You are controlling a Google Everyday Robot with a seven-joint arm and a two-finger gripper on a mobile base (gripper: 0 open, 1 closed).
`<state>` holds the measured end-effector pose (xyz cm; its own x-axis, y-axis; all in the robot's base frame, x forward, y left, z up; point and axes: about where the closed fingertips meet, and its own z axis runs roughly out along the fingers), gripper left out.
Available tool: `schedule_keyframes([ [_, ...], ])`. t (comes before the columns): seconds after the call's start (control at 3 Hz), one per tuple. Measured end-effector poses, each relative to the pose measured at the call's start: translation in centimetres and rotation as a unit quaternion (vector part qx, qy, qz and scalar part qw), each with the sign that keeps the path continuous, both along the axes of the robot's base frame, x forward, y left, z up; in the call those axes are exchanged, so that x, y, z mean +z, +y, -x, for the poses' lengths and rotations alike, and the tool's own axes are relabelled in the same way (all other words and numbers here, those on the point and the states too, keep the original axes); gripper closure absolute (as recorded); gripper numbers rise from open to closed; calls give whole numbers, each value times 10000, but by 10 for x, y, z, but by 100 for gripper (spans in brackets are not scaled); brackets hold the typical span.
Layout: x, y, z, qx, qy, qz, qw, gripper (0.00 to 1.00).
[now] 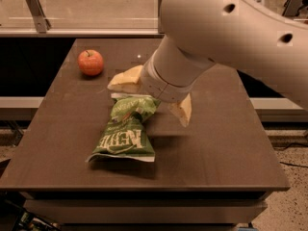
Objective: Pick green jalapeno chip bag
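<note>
One green jalapeno chip bag (124,137) lettered "KETTLE" lay mid-frame on a brown table (226,148), one apple (90,62) upper left, the gripper (148,104) spread open, grasping nothing, over the bag's top end.

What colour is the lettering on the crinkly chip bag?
White, on the green foil chip bag; camera view. Open gripper above its far end.

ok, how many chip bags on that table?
1: the crinkly green foil chip bag, centre of the dark brown table, top end under the open two-finger gripper. The white arm hides some tabletop, so another may be hidden.
</note>
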<state>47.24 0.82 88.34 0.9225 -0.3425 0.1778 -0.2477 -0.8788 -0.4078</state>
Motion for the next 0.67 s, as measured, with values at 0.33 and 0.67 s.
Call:
schedule_keyframes([
  [0.33, 0, 0, 0, 0, 1, 0, 10000, 0],
  [0.67, -5, 5, 1, 64, 114, 29, 9999, 0],
])
